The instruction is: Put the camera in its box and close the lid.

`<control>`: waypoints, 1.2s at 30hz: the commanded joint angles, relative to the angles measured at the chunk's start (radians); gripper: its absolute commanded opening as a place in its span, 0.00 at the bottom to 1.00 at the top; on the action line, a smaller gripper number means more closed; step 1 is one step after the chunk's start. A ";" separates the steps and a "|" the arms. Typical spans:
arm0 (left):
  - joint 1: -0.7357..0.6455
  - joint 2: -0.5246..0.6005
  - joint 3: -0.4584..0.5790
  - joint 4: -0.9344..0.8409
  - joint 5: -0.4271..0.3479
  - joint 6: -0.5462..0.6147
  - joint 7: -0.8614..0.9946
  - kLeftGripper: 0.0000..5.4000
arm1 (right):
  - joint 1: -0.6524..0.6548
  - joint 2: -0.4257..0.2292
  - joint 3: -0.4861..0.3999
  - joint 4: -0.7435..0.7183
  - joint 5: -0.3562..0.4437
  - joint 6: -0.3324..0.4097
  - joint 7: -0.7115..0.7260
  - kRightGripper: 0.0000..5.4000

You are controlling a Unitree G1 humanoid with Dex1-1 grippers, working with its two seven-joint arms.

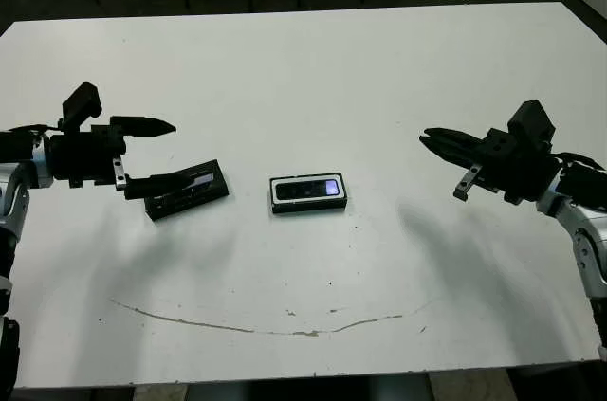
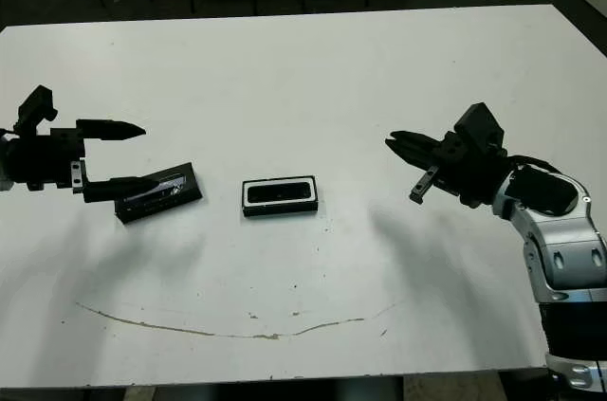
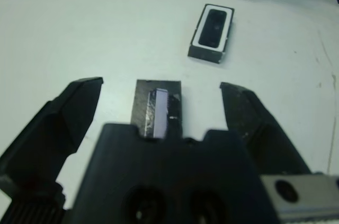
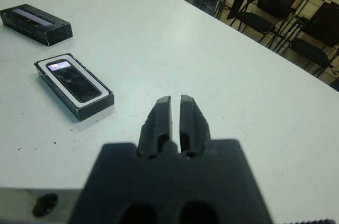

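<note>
The box (image 1: pixel 276 192), a small black tray with a white lining, sits mid-table. The black camera (image 1: pixel 305 190) lies inside it, with a pale glint at one end. Left of it lies the lid (image 1: pixel 190 192), a black panel with a pale stripe, also seen in the left wrist view as the lid (image 3: pixel 158 108). My left gripper (image 1: pixel 156 153) is open and hovers over the lid's left end, one finger on each side. My right gripper (image 1: pixel 436 142) is shut and empty, well to the right of the box (image 4: pixel 79 105) and pointing toward it.
A thin brown scratch (image 1: pixel 256 329) curves across the table near the front edge. Dark chairs (image 4: pixel 275 1) stand beyond the table's far side.
</note>
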 commanded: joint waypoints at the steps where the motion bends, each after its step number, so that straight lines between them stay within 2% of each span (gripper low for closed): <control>1: 0.024 -0.003 -0.017 0.024 0.045 -0.020 0.005 1.00 | 0.008 -0.009 0.006 0.010 -0.007 0.002 0.001 0.00; 17: 0.042 -0.027 -0.046 0.066 0.140 -0.051 0.058 1.00 | 0.018 -0.016 0.007 0.017 -0.008 -0.020 0.008 0.00; 28: 0.085 -0.028 -0.041 0.073 0.144 -0.041 0.054 1.00 | 0.021 -0.018 0.008 0.017 -0.004 -0.024 0.013 0.00; 33: 0.113 -0.021 -0.034 0.081 0.150 -0.045 0.066 1.00 | 0.025 -0.025 0.010 -0.001 -0.009 -0.004 0.005 0.00; 36: 0.126 -0.017 -0.032 0.074 0.153 -0.015 0.080 1.00 | 0.024 -0.023 0.012 0.005 -0.005 -0.009 0.011 0.00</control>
